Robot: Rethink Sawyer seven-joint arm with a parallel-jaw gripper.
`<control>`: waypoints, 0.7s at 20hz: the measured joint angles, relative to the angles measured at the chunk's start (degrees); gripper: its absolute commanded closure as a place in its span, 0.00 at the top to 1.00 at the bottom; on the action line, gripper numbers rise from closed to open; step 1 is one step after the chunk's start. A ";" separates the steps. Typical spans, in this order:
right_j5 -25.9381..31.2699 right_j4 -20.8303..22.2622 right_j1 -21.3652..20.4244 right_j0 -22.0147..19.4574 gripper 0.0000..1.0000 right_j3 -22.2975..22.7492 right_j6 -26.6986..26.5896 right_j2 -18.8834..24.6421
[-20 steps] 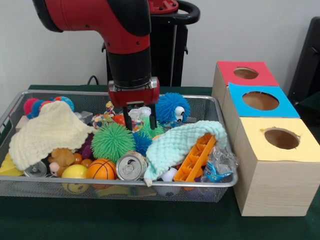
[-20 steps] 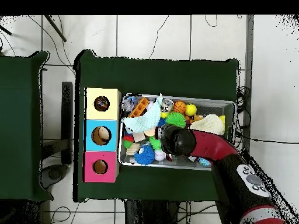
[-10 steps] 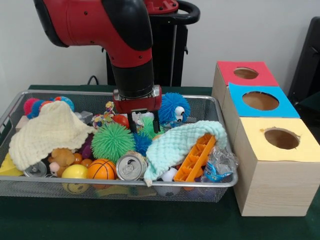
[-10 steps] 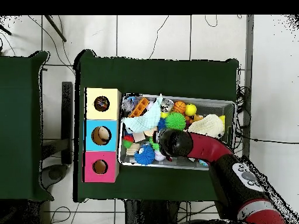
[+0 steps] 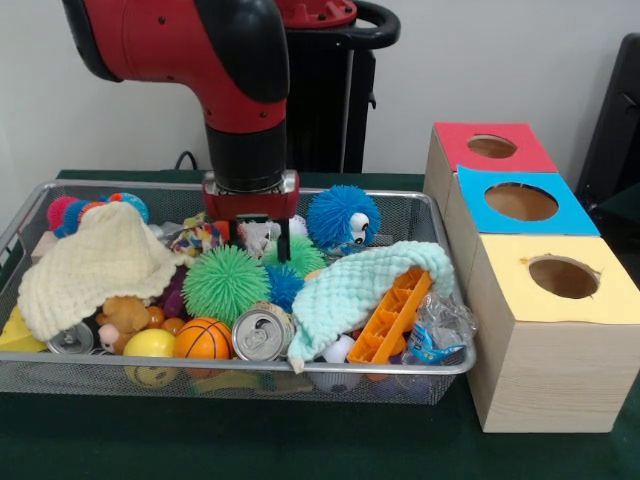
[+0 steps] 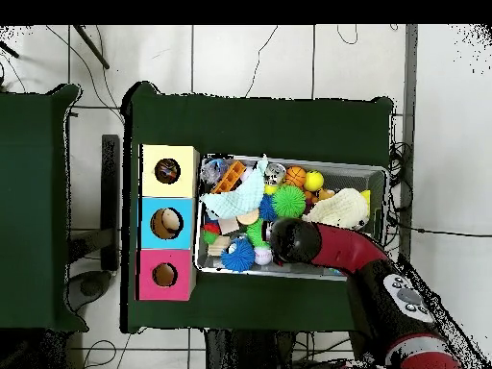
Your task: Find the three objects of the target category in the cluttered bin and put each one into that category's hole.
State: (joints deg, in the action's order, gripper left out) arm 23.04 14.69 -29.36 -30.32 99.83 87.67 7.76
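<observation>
The gripper [image 5: 261, 237] hangs low over the back half of the wire bin [image 5: 452, 365], its black fingers [image 5: 282, 246] dipping among the toys. The jaws stand apart, and the view is too crowded to say whether they touch anything. Just beside them sit a blue spiky ball with eyes [image 5: 341, 217] toward the boxes and a green spiky ball [image 5: 224, 283] toward the bin's front rim. A mint cloth [image 5: 355, 284] lies partly under an orange block [image 5: 392, 315] near the bin's box-side end; a cream cloth [image 5: 92, 264] covers the opposite end. A can [image 5: 261, 333] and a small basketball [image 5: 202, 339] lie at the front rim. On the bench [image 5: 300, 440], beside the bin, stand three boxes in a row with holes: red [image 5: 491, 147], blue [image 5: 520, 201], yellow [image 5: 563, 277].
</observation>
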 measured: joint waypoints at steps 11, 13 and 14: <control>0.00 0.00 -2.40 4.23 1.00 -0.12 0.00 -6.41; 0.01 -0.01 -3.07 4.32 1.00 -0.11 0.00 -7.04; 0.01 -0.02 -3.24 4.32 1.00 -0.11 0.00 -7.23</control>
State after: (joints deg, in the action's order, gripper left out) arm 23.06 14.66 -32.60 -26.01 99.72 87.67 0.53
